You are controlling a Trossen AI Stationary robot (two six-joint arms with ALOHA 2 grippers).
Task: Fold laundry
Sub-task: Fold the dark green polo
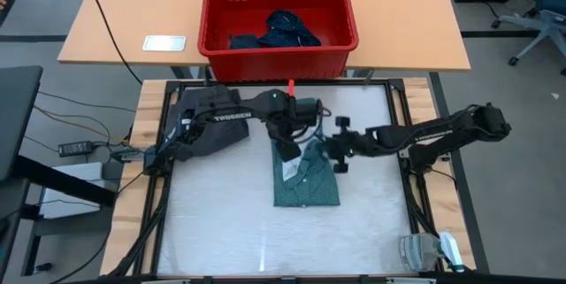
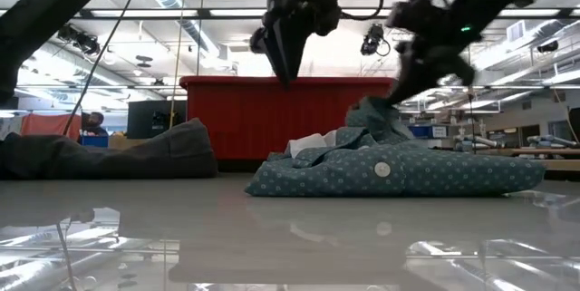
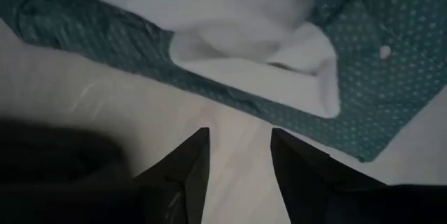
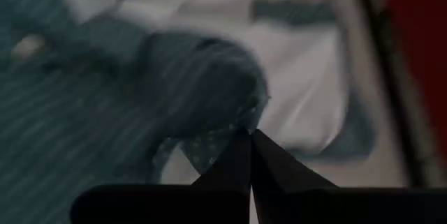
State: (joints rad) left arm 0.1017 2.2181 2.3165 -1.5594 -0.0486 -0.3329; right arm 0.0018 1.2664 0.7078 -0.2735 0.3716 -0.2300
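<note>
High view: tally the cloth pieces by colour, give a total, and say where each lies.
Teal: 1, the shirt on the table, its upper edge pinched by the right gripper; the left gripper hangs open above its collar.
Grey: 1, the grey piece on the table's left.
Navy: 1, the navy piece in the basket.
Total: 3.

Bright overhead light glares off the table (image 2: 290, 237); right wrist view blurred.
</note>
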